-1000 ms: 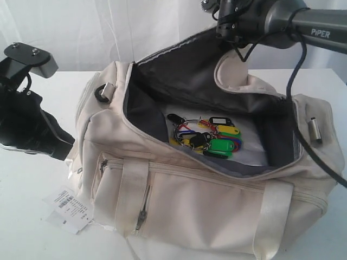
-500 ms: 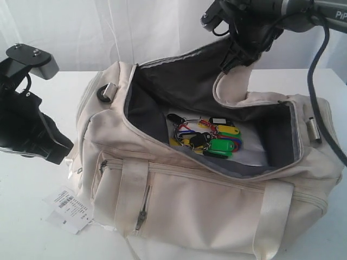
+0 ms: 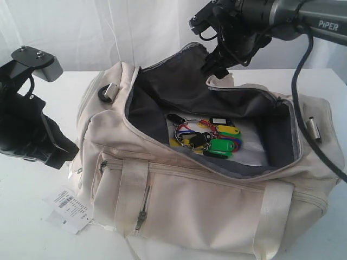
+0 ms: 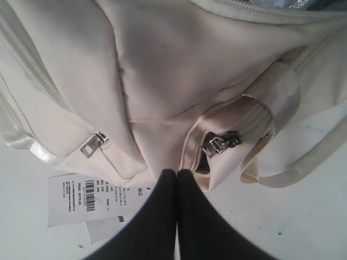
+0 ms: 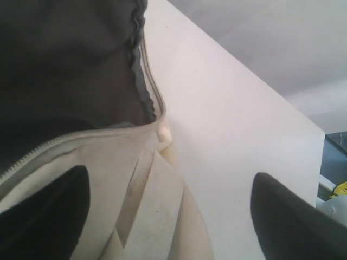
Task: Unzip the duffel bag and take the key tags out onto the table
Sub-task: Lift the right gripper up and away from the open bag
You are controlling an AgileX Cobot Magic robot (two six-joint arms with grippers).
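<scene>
The cream duffel bag (image 3: 206, 200) lies on the white table (image 3: 27, 227) with its top unzipped and the dark grey lining showing. The colourful key tags (image 3: 205, 138) rest inside on the bag's floor. My right gripper (image 3: 212, 66) hangs over the far flap, open, holding nothing; in its wrist view (image 5: 171, 179) a webbing strap (image 5: 154, 216) and the flap's zipper edge (image 5: 143, 65) lie below the wide-apart fingers. My left gripper (image 4: 176, 174) is shut and empty, at the bag's left end (image 3: 68, 153), just short of a zipper pull (image 4: 219, 144).
A white barcode label (image 3: 68, 208) lies on the table by the bag's front left corner, also under the left gripper (image 4: 87, 196). A side pocket's zipper pull (image 4: 93, 144) and a loose strap (image 4: 303, 162) sit nearby. A metal clasp (image 3: 313, 130) is on the bag's right end.
The right gripper moved left across the far side of the bag. The raised flap it stood by dropped back, leaving the opening wider. The left arm shifted only slightly.
</scene>
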